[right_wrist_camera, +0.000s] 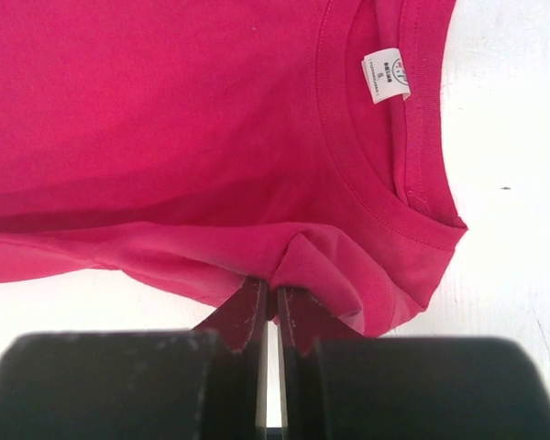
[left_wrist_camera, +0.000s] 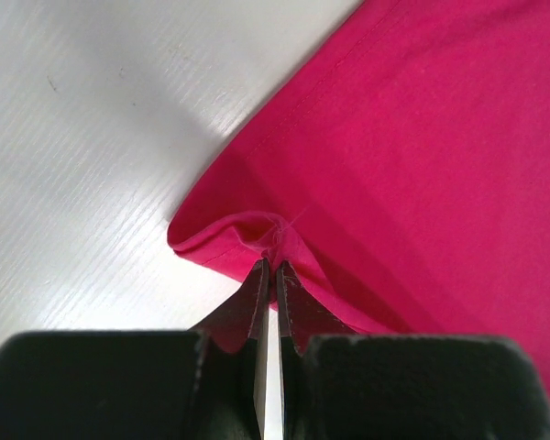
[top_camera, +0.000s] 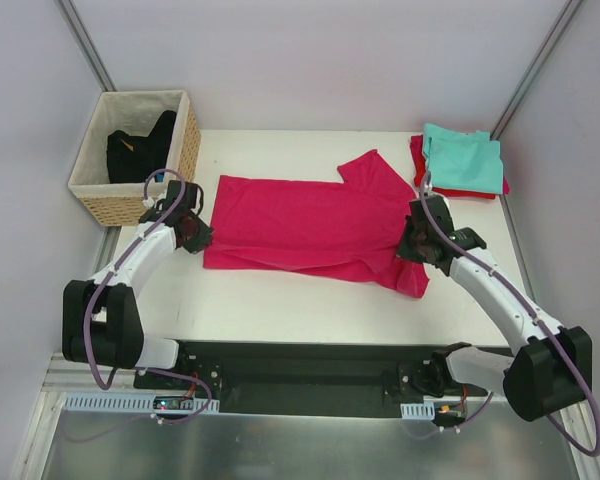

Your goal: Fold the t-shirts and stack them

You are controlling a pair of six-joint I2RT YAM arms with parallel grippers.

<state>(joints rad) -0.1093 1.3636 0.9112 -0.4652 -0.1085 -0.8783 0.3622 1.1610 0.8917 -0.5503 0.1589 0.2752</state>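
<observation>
The large magenta-pink t-shirt [top_camera: 310, 225] lies spread across the middle of the table, one sleeve [top_camera: 375, 170] pointing to the back. My left gripper [top_camera: 192, 232] is shut on its hem corner [left_wrist_camera: 222, 240] at the left end. My right gripper [top_camera: 416, 245] is shut on a fold of the shirt's shoulder edge [right_wrist_camera: 312, 261], just below the collar with its white neck label [right_wrist_camera: 386, 74]. A folded teal t-shirt [top_camera: 464, 160] lies on a red one [top_camera: 420, 160] at the back right corner.
A woven wicker basket [top_camera: 138, 155] with a dark garment [top_camera: 140, 145] inside stands at the back left, close to my left arm. The white table [top_camera: 310, 310] shows bare in front of the shirt.
</observation>
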